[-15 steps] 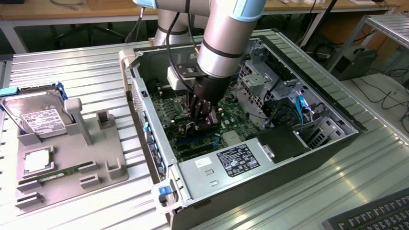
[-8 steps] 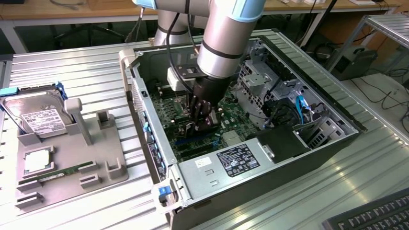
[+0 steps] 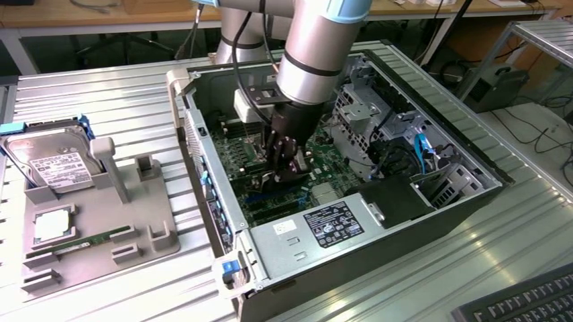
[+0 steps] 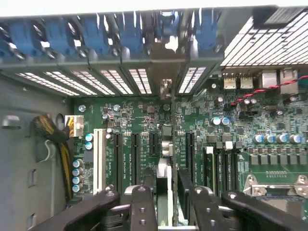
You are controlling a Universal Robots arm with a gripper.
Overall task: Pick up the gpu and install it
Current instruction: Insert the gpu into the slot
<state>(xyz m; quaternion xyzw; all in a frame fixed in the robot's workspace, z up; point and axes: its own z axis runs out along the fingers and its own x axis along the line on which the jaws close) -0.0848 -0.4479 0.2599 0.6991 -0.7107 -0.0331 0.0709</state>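
Thin black gpu (image 4: 166, 144), edge-on between fingers (image 4: 139, 202)

The exterior view looks down from above and to one side onto the open computer case (image 3: 358, 168) on a ribbed table (image 3: 107, 100); the wrist view sits close inside, facing the motherboard (image 4: 192, 139); both share that board.

Pretty typical lab setup: ribbed metal table (image 3: 107, 94) up front, wooden workbench (image 3: 107, 20) along the back with cables hanging under it, a metal rack (image 3: 537, 40) on the exterior view's right, cables (image 3: 546, 137) across the floor.
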